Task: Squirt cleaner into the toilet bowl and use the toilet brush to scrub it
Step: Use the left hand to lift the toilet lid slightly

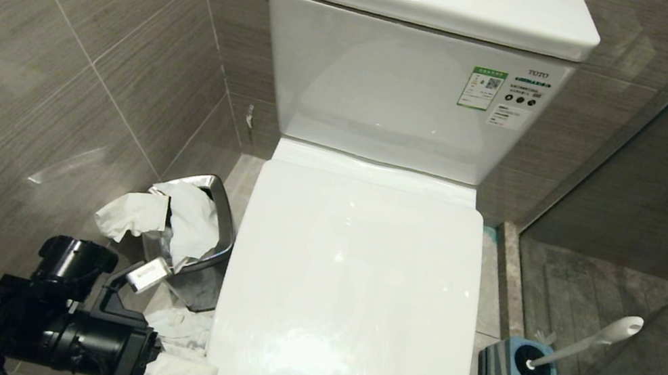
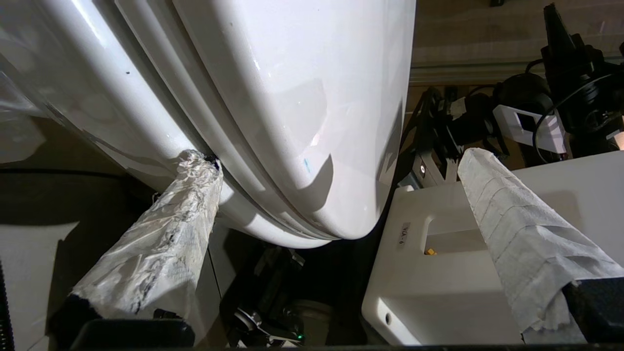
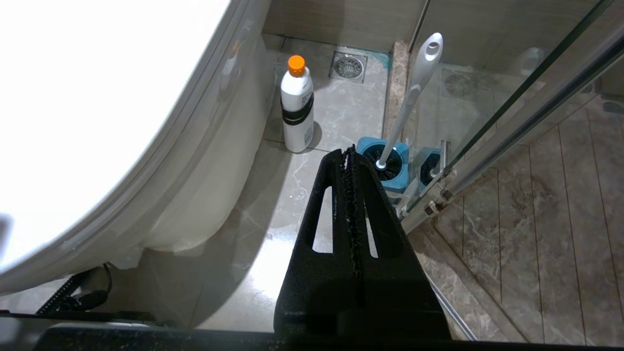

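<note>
Spreading wide, my left jaws (image 2: 341, 175) stand at the front left edge of the glossy white ceramic toilet bowl (image 2: 146, 122), both fingers wrapped in crumpled white paper. One wrapped finger (image 2: 161, 234) has its tip at the seam under the closed white seat and lid (image 1: 348, 300); the other finger (image 2: 516, 219) stands apart past the front curve, touching nothing. From the head view, the left jaws sit low at the lid's front left corner, lid fully down over the bowl.

Right jaws (image 3: 350, 152): black fingers pressed together, holding nothing, hanging above the tiled floor (image 3: 302, 195) to the right of the bowl.

Slim white-handled toilet brush (image 3: 414, 87): standing tilted in its square grey-and-blue holder (image 1: 515, 370) on the floor right of the toilet, beside the glass shower door (image 3: 512, 97). Well apart from both jaws.

White plastic bottle with orange cap and black band (image 3: 297, 107): upright on the floor near the bowl's right side, short of a square metal floor drain (image 3: 348, 67).

Small steel waste bin (image 1: 214, 242), stuffed with white tissue, stands left of the bowl against the grey tiled wall (image 1: 53, 62).
</note>
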`<state>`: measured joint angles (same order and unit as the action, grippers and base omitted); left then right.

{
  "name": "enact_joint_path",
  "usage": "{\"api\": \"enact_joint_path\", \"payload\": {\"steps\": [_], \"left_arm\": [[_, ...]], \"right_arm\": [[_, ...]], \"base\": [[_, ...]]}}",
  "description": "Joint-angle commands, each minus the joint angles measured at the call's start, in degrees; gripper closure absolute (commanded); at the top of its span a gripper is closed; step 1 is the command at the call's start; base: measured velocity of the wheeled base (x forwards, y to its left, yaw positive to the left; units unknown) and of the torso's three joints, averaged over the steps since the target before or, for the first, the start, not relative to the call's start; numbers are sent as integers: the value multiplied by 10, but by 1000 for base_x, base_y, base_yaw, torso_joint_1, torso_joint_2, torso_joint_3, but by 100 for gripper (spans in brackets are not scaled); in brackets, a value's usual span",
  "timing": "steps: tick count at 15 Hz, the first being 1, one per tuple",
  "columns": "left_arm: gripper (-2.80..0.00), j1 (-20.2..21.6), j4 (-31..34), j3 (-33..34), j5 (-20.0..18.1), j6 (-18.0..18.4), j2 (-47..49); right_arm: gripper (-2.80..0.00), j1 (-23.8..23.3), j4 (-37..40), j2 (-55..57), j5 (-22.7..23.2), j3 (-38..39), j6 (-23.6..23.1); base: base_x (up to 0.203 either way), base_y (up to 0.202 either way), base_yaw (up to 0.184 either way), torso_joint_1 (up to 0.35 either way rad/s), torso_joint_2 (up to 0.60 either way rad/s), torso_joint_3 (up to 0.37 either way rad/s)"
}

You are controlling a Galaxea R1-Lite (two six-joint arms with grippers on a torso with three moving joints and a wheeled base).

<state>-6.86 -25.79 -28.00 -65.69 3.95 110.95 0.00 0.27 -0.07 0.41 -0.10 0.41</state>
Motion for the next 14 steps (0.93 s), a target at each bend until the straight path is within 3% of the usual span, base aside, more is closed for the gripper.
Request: {"api": "enact_joint_path", "payload": {"steps": [1, 6, 10, 14], "left_arm": [[-280, -9, -1, 1, -1, 3, 0], [-280, -14, 0, 1, 6, 4, 1], [-280, -25, 0, 1, 64, 8, 1], [-280, -32, 2, 1, 56, 0, 0]], "right_arm": [[0, 0, 0, 1, 0, 0, 0], [0, 0, 0, 1, 0, 0, 0], [0, 0, 0, 1, 0, 0, 0], [0, 0, 0, 1, 0, 0, 0]], "base": [[0, 0, 0, 0, 0, 0], [0, 0, 0, 0, 0, 0], [0, 0, 0, 0, 0, 0], [0, 0, 0, 0, 0, 0]]}}
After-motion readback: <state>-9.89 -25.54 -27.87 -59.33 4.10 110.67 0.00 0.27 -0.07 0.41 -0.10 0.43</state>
